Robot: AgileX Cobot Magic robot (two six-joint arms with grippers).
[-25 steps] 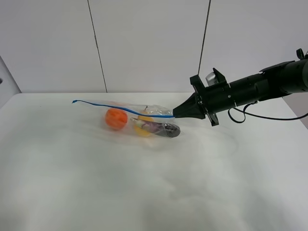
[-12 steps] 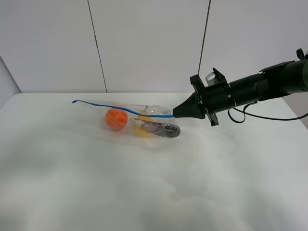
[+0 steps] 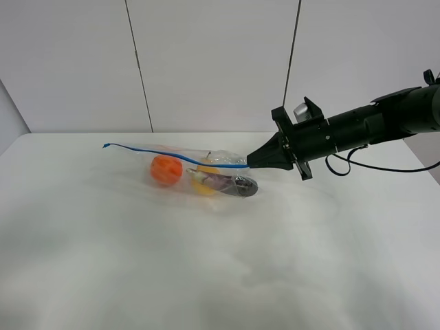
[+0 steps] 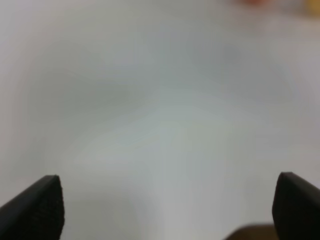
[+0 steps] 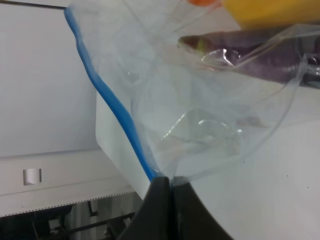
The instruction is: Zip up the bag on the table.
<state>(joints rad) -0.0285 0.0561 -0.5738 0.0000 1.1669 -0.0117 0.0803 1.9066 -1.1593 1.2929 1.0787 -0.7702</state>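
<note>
Right hand [image 3: 249, 163] was clenched tight on the near end of the bag's blue zipper strip [image 3: 172, 152], pinching the corner where the strip meets the clear film; the right wrist view showed the two fingers pressed flat together with the strip running out from between them. Left hand [image 4: 160, 210] was spread wide with nothing in it, looking down at bare bench, and it wasn't visible in the high view.

The bag [image 3: 199, 175] lay on the bench [image 3: 220, 275], left of the right hand, toward the back middle. The strip's far end lifted free off the surface. Inside were an orange ball [image 3: 166, 169], something yellow [image 3: 203, 185] and a dark purple piece [image 3: 237, 185].

Can't tell from these views whether the strip was sealed along its length or where a slider sat, if there is one.

Risks, as I judge them:
- Only one end was anchored. Any pull along the strip would drag the whole bag, since the contents look light and the far end is loose.
- The grip was on thin film right at the corner, so the film could slip out or tear under tension.
- If the left hand comes in to pinch the strip, the floppy raised end may deflect and it may close on air.
- Produce could roll and bulge the opening, stopping the seal.
</note>
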